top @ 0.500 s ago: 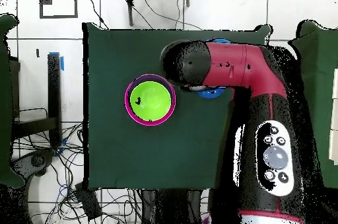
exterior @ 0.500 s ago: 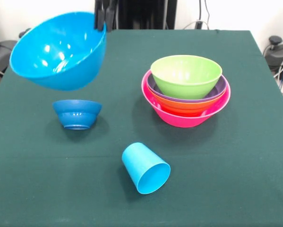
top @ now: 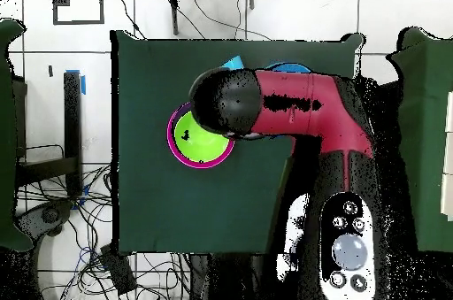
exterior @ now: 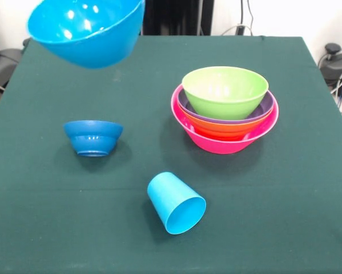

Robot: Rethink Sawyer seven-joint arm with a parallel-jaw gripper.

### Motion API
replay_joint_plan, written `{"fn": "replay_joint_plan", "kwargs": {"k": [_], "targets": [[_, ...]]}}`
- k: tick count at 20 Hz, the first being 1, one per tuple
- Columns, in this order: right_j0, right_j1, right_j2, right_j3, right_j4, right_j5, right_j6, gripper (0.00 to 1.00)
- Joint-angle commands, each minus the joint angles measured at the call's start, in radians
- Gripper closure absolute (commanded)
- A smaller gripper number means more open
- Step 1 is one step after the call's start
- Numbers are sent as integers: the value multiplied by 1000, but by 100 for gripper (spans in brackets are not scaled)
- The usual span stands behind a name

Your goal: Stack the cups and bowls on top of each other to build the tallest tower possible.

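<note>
A large sky blue bowl point(exterior: 85, 28) hangs tilted in the air at the top left of the front view, above the table's far left corner. The gripper that holds it is cut off by the top edge there and hidden under the red arm point(top: 301, 106) in the overhead view. The tower stands right of centre: a lime green bowl point(exterior: 225, 91) in a purple one point(exterior: 264, 109), in an orange one point(exterior: 219, 128), in the wide pink one point(exterior: 228, 144). A small dark blue bowl point(exterior: 93, 137) stands upright at the left. A sky blue cup point(exterior: 175, 202) lies on its side near the front. The yellow-green cup and small orange bowl are out of view.
The table has a dark green cloth point(exterior: 296, 217). The black pedestal point(exterior: 176, 17) stands behind its far edge. In the overhead view the arm reaches over the table and covers part of the tower's rim point(top: 173, 142). Cables lie on the floor around the table.
The sky blue bowl has risen and moved slightly right, and the gripper has left the front view's top edge. In the overhead view the arm has swung towards the tower.
</note>
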Motion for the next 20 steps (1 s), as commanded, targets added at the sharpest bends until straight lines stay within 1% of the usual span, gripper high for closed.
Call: {"fn": "replay_joint_plan", "kwargs": {"k": [1,9,15,20], "targets": [[56,-14,-32,150,13,58,198,100],[94,8,-61,153,23,22,249,100],[136,20,-76,148,19,17,301,100],[162,24,-86,162,30,3,338,100]]}}
